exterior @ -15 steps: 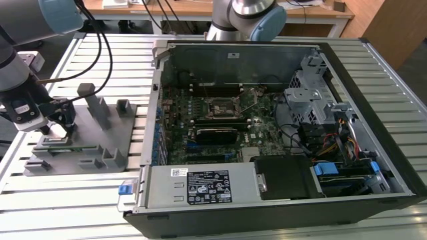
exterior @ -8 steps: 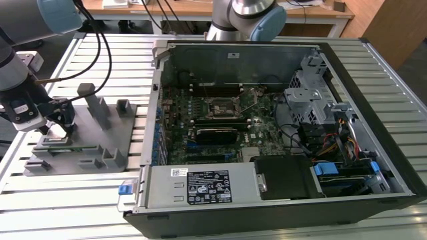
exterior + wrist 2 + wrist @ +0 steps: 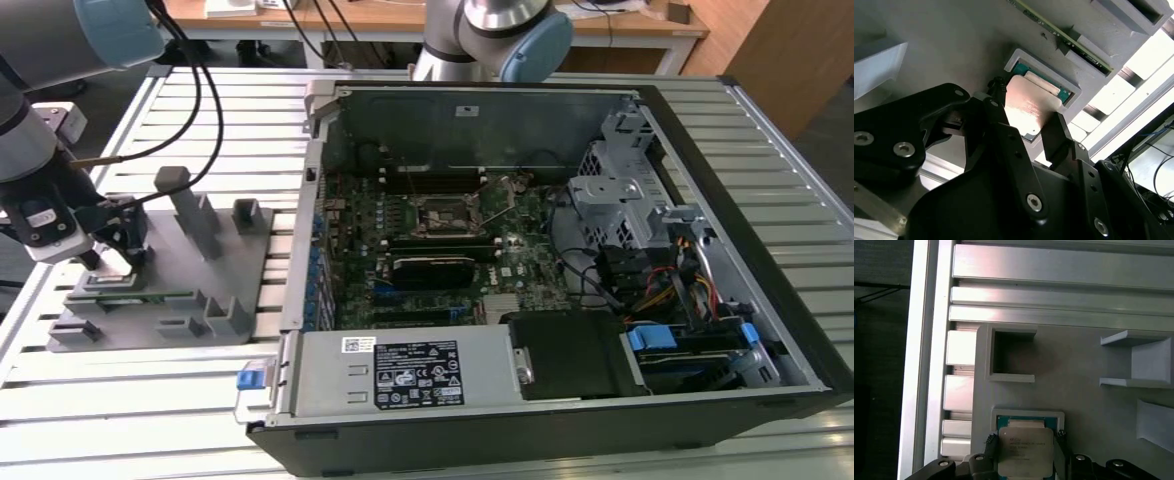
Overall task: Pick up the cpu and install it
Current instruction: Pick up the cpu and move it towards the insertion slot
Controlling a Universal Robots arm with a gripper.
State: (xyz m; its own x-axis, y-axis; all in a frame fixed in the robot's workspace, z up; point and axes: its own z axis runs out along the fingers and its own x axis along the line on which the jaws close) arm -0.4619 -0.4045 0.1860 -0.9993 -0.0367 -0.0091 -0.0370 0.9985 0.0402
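Observation:
The cpu (image 3: 1026, 452), a small square chip with a silvery top, lies at a shallow square pocket with a green lining (image 3: 1046, 82) in the grey tray (image 3: 160, 300). My gripper (image 3: 114, 262) hangs over the tray's left side in the exterior view. In both wrist views its black fingers (image 3: 992, 446) press against two opposite sides of the cpu (image 3: 1029, 107), so my gripper (image 3: 1026, 442) is shut on it. The chip looks slightly raised from the pocket. Inside the open computer case, the black motherboard socket (image 3: 441, 213) stands with its metal frame lifted.
The tray carries upright grey holders (image 3: 187, 215) and a long green memory stick (image 3: 1064, 37) beside the pocket. An empty square recess (image 3: 1011, 357) lies further along the tray. The open computer case (image 3: 561, 260) stands on a slatted metal table (image 3: 147, 400), and a second arm's base (image 3: 487, 40) rises behind it.

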